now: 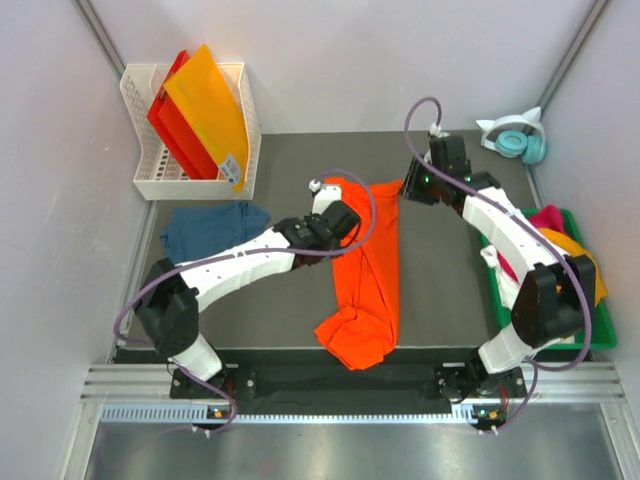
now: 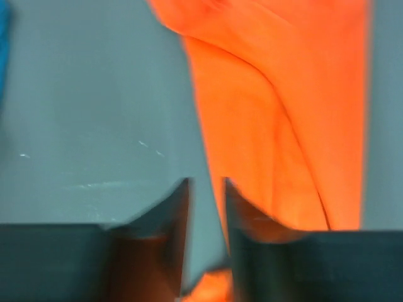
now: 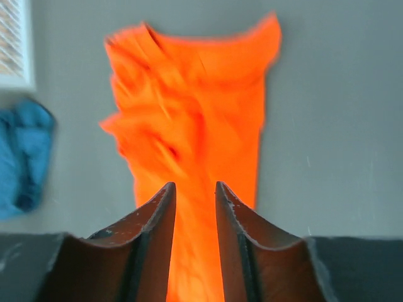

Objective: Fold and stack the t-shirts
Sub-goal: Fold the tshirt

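A large bright orange t-shirt [image 1: 365,280] lies lengthwise down the middle of the dark mat, bunched at its near end. My left gripper [image 1: 325,195] is above its left edge. In the left wrist view the gripper [image 2: 206,182] is nearly closed, with orange cloth [image 2: 283,126] at the root of the gap. My right gripper [image 1: 408,190] is at the far right corner. In its wrist view the gripper [image 3: 195,185] has the orange cloth [image 3: 189,113] running between its fingers. A dark teal-blue t-shirt [image 1: 210,228] lies crumpled at the left and also shows in the right wrist view [image 3: 25,157].
A green tray [image 1: 600,335] at the right edge holds magenta [image 1: 545,218], yellow-orange [image 1: 578,250] and white [image 1: 495,262] shirts. A white basket [image 1: 150,175] with stiff orange and red sheets stands at the back left. Teal headphones [image 1: 520,138] lie at the back right.
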